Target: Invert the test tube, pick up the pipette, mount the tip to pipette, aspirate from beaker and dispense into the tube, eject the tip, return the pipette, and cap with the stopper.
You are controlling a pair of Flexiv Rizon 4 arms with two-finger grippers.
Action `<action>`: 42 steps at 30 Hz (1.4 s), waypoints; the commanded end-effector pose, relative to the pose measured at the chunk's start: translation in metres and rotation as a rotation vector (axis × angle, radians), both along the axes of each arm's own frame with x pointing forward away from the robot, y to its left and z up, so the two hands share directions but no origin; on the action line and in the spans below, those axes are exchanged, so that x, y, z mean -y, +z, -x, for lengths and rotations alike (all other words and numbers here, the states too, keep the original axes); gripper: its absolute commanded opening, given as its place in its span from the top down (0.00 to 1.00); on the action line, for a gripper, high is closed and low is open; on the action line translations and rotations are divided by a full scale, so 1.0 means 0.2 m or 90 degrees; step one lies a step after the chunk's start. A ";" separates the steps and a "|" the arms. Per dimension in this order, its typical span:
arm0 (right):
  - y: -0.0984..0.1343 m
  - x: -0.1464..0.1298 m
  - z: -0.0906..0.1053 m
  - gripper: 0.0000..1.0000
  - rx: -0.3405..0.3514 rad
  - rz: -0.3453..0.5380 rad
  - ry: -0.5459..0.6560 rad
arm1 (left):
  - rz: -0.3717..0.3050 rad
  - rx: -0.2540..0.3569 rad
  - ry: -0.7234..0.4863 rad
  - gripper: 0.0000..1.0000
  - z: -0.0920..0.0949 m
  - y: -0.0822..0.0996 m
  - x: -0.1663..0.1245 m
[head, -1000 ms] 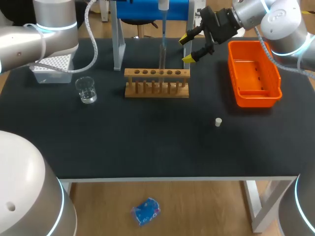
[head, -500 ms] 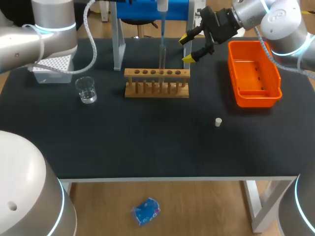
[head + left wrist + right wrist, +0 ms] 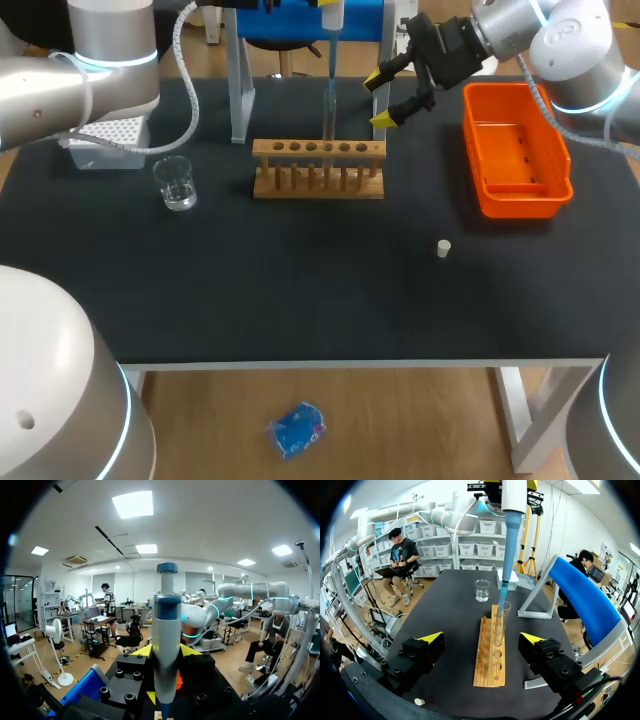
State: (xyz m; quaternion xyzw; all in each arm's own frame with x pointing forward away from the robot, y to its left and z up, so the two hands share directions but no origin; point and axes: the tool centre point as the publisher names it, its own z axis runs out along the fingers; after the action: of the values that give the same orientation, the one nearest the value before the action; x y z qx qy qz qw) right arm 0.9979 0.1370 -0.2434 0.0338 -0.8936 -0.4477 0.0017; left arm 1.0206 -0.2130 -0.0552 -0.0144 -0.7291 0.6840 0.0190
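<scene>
My left gripper [image 3: 166, 652] is shut on the white and blue pipette [image 3: 166, 645], which it holds upright above the wooden rack [image 3: 318, 168]. In the head view the pipette [image 3: 331, 18] shows at the far edge. Its blue tip [image 3: 505, 555] reaches down into the mouth of the glass test tube [image 3: 500, 625], which stands upright in the rack [image 3: 490, 652]. My right gripper [image 3: 383, 97] hangs open just to the right of the tube, nothing between its fingers; in its own view the right gripper [image 3: 481, 640] faces the rack. The beaker [image 3: 176, 183] stands left of the rack. The small white stopper [image 3: 443, 248] lies on the mat.
An orange bin [image 3: 515, 150] sits at the right, partly under my right arm. The white tip box [image 3: 105, 135] is at the far left under my left arm. The blue pipette stand [image 3: 240, 85] rises behind the rack.
My left arm has shifted very slightly while the pipette stays over the tube. The right arm has not moved.
</scene>
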 end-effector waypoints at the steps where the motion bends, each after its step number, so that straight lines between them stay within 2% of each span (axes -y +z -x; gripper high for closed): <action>1: 0.00 0.00 0.00 0.00 -0.001 0.001 0.002 | 0.003 -0.001 -0.002 1.00 0.00 -0.01 0.01; 20: 0.00 0.00 0.00 0.00 -0.001 0.001 0.002 | 0.013 -0.007 0.005 1.00 0.02 -0.05 0.01; 42: 0.00 0.00 0.00 0.00 -0.001 0.001 0.002 | 0.015 -0.018 0.007 1.00 -0.03 -0.09 0.01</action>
State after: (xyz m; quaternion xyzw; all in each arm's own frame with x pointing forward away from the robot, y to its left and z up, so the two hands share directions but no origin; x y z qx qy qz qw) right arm 0.9979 0.1370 -0.2434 0.0338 -0.8936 -0.4477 0.0017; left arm 1.0238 -0.2138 -0.0716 0.0016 -0.7216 0.6919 0.0238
